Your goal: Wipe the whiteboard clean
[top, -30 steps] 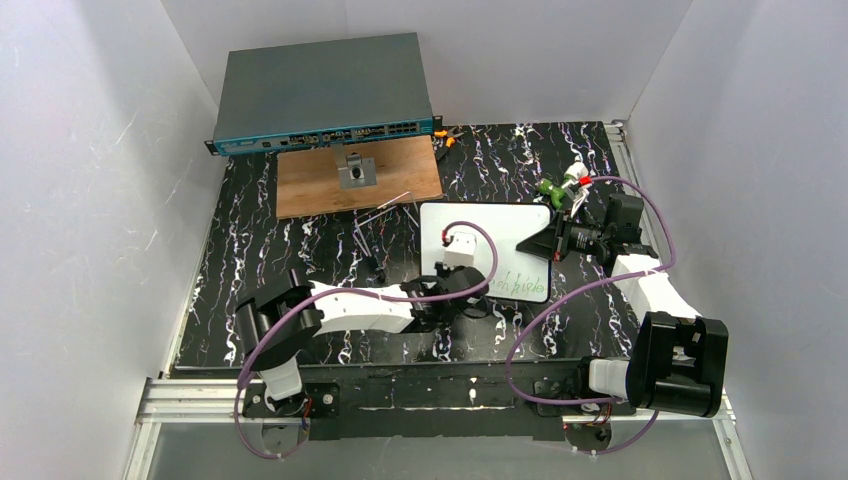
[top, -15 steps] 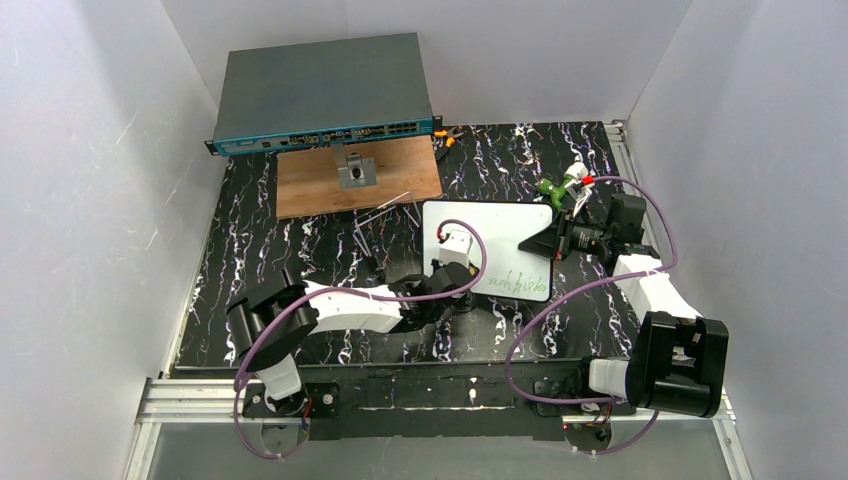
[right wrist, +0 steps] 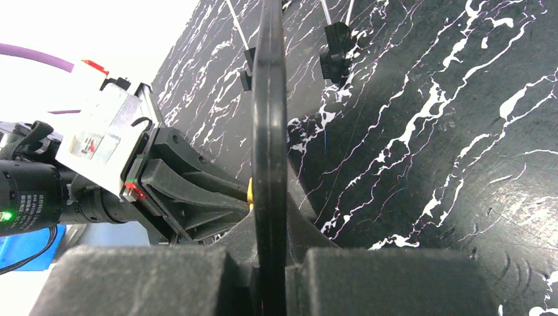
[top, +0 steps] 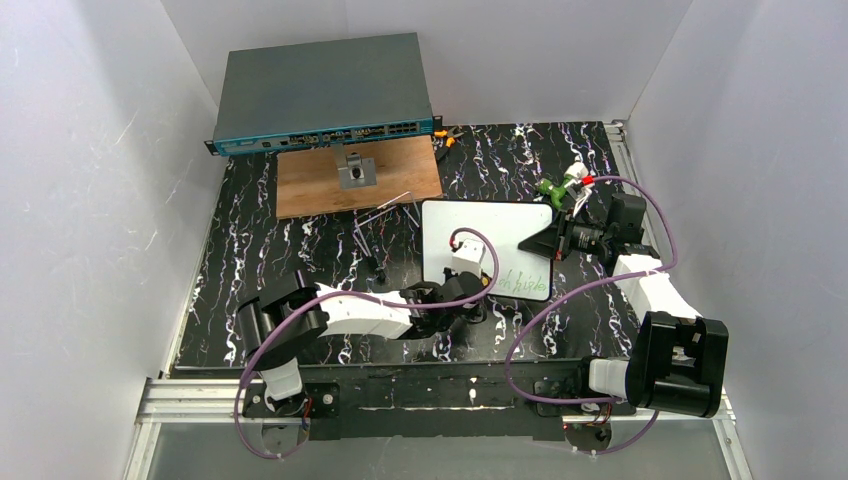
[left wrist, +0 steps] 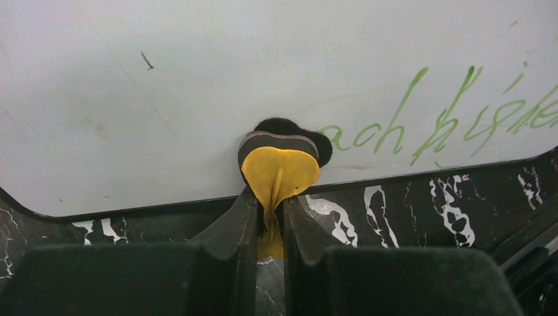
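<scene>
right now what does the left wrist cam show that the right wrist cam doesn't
Only the left wrist view: the whiteboard face with its green writing, and the left gripper shut on a yellow eraser whose dark pad presses the board near its lower rim.
Only the right wrist view: the board's black rim edge-on, clamped in the shut right gripper, the left arm's wrist camera to one side, and thin wire legs with black feet.
Both: the board and the black marbled table.
</scene>
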Available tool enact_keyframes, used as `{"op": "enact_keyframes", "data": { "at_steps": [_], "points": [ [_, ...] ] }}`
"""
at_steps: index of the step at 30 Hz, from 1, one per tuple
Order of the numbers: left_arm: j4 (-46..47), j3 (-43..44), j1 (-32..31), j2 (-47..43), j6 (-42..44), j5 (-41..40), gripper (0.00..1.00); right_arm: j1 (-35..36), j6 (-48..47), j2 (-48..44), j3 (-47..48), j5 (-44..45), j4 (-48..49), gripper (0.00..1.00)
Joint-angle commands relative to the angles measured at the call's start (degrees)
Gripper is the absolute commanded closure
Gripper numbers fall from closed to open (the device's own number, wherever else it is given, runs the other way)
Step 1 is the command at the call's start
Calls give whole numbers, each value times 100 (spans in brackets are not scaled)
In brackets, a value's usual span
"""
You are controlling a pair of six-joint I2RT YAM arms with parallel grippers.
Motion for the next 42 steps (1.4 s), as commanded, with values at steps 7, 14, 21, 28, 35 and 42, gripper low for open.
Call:
{"op": "enact_keyframes", "data": {
  "at_steps": [7, 14, 21, 28, 35, 42],
  "points": [
    [-706, -546, 428, -125, -924, -765, 100, 122, 52, -135, 125, -210, -109, 99],
    [226, -846, 426, -242, -400, -366, 100, 121, 54, -136, 119, -211, -109, 99],
    [2250, -1146, 343, -236, 789, 1472, 100, 121, 59, -99, 117, -217, -101, 99],
    [1721, -590, 329, 9, 798, 1485, 100, 121, 56, -117, 106, -212, -107, 99],
    [-635, 146, 342, 6, -203, -577, 100, 125, 66, -117, 119, -217, -109, 99],
    [-905, 7, 540, -182, -461, -748, 100, 125, 72, -117, 108, -216, -109, 99]
  ]
}}
